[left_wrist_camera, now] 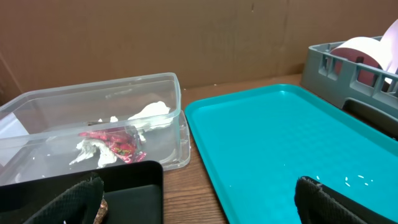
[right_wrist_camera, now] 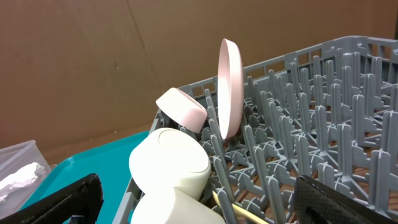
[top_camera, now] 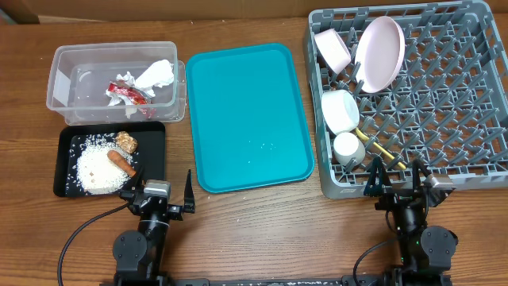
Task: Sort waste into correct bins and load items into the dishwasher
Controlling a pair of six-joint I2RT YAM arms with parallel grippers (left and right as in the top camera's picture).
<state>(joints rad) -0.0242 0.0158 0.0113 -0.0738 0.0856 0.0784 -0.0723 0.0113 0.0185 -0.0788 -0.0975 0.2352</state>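
While the left gripper (top_camera: 165,193) and right gripper (top_camera: 393,181) hang with jaws apart and empty, sorting looks nearly finished: wrapper (top_camera: 127,93) in the tub (top_camera: 59,79) ahead of the left, plate (top_camera: 379,52) in the rack (top_camera: 460,95) before the right. Only stray grains (top_camera: 262,144) on the teal tray (top_camera: 238,103) seem left to pinch up.

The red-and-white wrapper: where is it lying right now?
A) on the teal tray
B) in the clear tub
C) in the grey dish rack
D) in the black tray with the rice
B: the red-and-white wrapper lies inside the clear tub, next to the white crumpled paper.
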